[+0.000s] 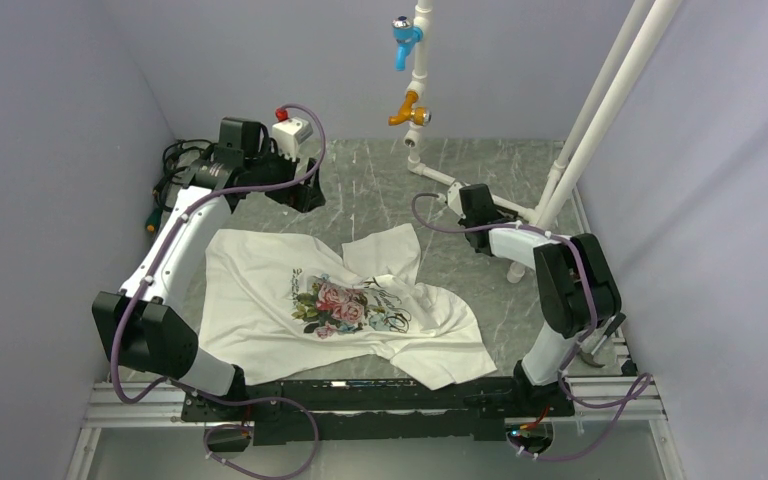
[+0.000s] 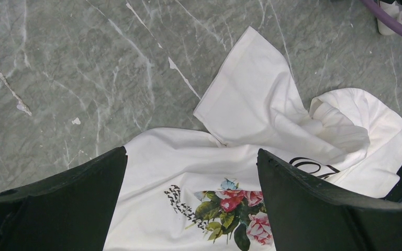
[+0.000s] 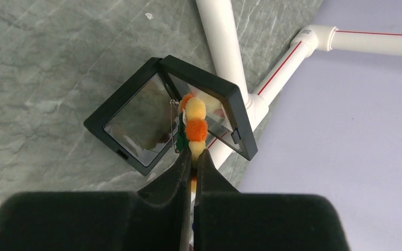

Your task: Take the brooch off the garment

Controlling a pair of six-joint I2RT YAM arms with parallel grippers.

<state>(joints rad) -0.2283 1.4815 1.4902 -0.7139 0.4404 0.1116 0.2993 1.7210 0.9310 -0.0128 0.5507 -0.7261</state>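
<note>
The garment [image 1: 260, 300], a white T-shirt with a rose print, lies crumpled on the marble table; it also shows in the left wrist view [image 2: 251, 104]. My right gripper [image 3: 193, 152] is shut on the brooch [image 3: 195, 123], an orange-yellow flower pin with a safety pin at its side, and holds it over an open black box [image 3: 136, 117] near the white pipes. In the top view my right gripper [image 1: 472, 205] is right of centre, just beyond the shirt. My left gripper [image 2: 191, 172] is open and empty just beyond the shirt's back edge, also in the top view [image 1: 300, 190].
White pipes [image 1: 590, 110] rise at the back right with a blue valve [image 1: 403, 35] and a yellow valve [image 1: 408, 112]. A white camera with a red plug sits on my left arm, and cables lie at the back left. Purple walls close in both sides.
</note>
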